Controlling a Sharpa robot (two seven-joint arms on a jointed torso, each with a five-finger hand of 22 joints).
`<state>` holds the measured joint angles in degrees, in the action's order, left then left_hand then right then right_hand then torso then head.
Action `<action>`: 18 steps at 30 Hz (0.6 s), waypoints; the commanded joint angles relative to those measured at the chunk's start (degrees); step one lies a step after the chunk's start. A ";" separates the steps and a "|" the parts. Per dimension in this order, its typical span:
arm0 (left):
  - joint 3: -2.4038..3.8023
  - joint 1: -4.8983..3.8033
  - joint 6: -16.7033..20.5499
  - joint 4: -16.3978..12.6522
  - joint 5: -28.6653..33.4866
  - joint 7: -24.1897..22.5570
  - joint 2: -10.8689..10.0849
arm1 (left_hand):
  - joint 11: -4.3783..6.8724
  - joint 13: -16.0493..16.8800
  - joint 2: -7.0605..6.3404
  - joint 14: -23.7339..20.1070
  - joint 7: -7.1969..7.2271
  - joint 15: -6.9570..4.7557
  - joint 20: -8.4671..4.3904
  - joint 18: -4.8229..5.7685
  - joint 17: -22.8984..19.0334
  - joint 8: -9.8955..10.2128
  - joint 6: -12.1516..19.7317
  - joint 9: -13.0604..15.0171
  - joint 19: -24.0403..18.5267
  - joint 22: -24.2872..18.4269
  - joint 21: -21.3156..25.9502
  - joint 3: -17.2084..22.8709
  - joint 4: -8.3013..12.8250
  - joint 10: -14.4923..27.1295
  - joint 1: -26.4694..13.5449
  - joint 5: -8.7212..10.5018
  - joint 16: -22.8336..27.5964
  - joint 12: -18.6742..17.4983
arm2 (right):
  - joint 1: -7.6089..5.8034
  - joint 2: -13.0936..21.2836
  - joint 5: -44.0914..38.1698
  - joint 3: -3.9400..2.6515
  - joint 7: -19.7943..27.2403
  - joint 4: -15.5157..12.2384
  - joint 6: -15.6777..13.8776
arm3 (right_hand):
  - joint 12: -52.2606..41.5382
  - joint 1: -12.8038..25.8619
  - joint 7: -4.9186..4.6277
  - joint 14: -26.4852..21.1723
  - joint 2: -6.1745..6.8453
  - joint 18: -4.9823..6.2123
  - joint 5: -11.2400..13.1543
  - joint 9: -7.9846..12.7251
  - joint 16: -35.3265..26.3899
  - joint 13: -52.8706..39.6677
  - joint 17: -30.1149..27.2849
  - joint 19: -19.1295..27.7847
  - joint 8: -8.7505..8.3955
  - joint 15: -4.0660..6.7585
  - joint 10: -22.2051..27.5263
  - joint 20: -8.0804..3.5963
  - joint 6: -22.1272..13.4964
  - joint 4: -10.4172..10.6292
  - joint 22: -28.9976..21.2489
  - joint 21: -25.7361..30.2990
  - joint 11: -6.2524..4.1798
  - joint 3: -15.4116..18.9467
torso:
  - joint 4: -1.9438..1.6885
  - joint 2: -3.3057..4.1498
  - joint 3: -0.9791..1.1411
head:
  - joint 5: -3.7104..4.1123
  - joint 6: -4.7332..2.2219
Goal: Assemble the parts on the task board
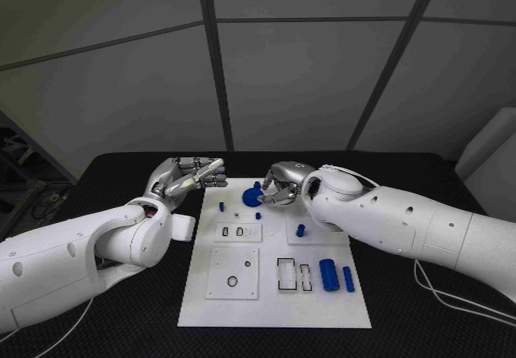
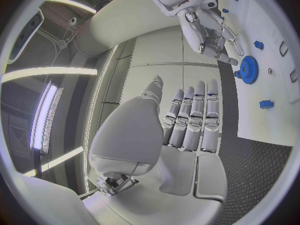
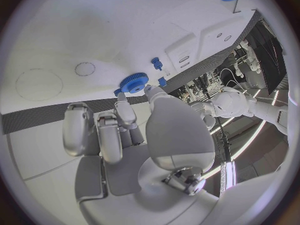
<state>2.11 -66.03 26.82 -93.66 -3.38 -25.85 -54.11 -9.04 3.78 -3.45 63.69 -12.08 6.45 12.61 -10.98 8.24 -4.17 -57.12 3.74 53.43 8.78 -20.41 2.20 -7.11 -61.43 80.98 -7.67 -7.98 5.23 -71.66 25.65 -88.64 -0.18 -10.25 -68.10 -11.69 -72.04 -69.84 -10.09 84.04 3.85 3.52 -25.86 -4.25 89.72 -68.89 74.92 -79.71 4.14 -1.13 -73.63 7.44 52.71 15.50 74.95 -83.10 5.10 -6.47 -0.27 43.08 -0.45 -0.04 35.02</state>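
Gear unheld at the board's far edge
Right hand (image 1: 282,186) hovers near the blue gear (image 1: 252,197); left hand (image 1: 194,176) hovers open, empty. A shallow grip could drop it.

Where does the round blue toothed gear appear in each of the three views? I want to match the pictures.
Head view: the round blue toothed gear lies at the far end of the white task board, by the right hand.
Left wrist view: gear at the board's edge.
Right wrist view: gear at the fingertips.
Shared landmark: the right hand hovering near it.
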 commanded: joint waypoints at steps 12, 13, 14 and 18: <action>0.04 -0.09 -0.90 0.92 -0.40 -0.22 -0.25 | -0.27 -0.02 0.57 -0.05 -0.26 0.29 0.23 0.61 0.15 0.18 -0.17 -0.01 -0.08 -0.15 0.22 0.09 0.51 -0.21 -0.18 0.18 0.34 -0.41 | -0.12 14.95 21.30 -0.02 14.48 -8.44 -10.39 | 2.42 -10.02 0.69 5.34 2.72 0.40 6.09 -0.06 -0.73 2.37 12.60 2.17 0.54 0.73 1.53 -0.68 2.86 -5.32 -2.91 1.71 -0.63 -3.31 | 0.67 -0.32 0.18 | -0.33 -0.37; 0.04 -0.09 -0.93 1.01 -0.40 -0.22 -0.23 | -0.26 0.00 0.60 -0.04 -0.24 0.29 0.25 0.61 0.17 0.16 -0.26 0.00 -0.12 -0.17 0.25 0.08 0.54 -0.32 -0.17 0.18 0.40 -0.39 | -0.13 15.95 22.89 -0.02 15.34 -8.50 -9.88 | 2.62 -10.37 0.68 5.35 2.94 0.42 6.24 -0.03 -0.72 2.56 12.64 2.24 0.51 0.73 1.68 -0.68 2.85 -5.59 -3.00 1.77 -0.65 -3.32 | 0.70 -0.34 0.19 | -0.33 -0.38; 0.04 -0.09 -0.97 1.10 -0.40 -0.23 -0.20 | -0.26 0.00 0.60 -0.04 -0.24 0.29 0.25 0.61 0.18 0.16 -0.26 0.00 -0.13 -0.17 0.25 0.08 0.55 -0.32 -0.17 0.18 0.40 -0.39 | -0.13 16.88 24.15 -0.02 16.04 -8.48 -9.43 | 2.71 -10.68 0.68 5.36 3.11 0.43 6.38 -0.02 -0.70 2.63 12.69 2.27 0.50 0.73 1.72 -0.69 2.87 -5.83 -3.03 1.80 -0.67 -3.32 | 0.73 -0.36 0.21 | -0.31 -0.39; 0.03 -0.09 -1.09 1.37 -0.40 -0.23 -0.06 | -0.10 0.13 0.75 0.08 -0.16 0.23 0.26 0.58 0.32 0.13 -0.63 0.04 -0.25 -0.23 0.34 -0.03 0.69 -1.11 -0.23 0.19 0.64 -0.17 | -0.13 19.47 26.92 -0.01 17.76 -7.60 -7.88 | 3.10 -11.64 0.76 5.35 3.72 0.46 6.75 0.04 -0.74 3.01 12.61 2.40 0.43 0.78 1.94 -0.72 2.88 -6.60 -3.20 1.93 -0.71 -3.25 | 0.65 -0.31 0.24 | 0.06 -0.70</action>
<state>2.10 -66.03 26.61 -92.33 -3.38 -25.80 -54.24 -9.18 3.84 -3.21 63.69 -12.28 6.45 12.61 -10.97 8.53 -4.17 -57.33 3.75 53.43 8.60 -20.41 2.12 -6.71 -62.28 80.74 -7.67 -7.52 4.98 -71.68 45.02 -68.53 -0.19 2.68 -75.82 -20.35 -69.20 -80.93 -9.39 84.05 7.61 3.53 -19.30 -4.27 89.18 -65.98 74.91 -77.70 4.61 -0.69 -72.15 6.74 55.22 9.29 71.85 -81.54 4.50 -9.73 0.36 42.76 -0.24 -0.21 34.46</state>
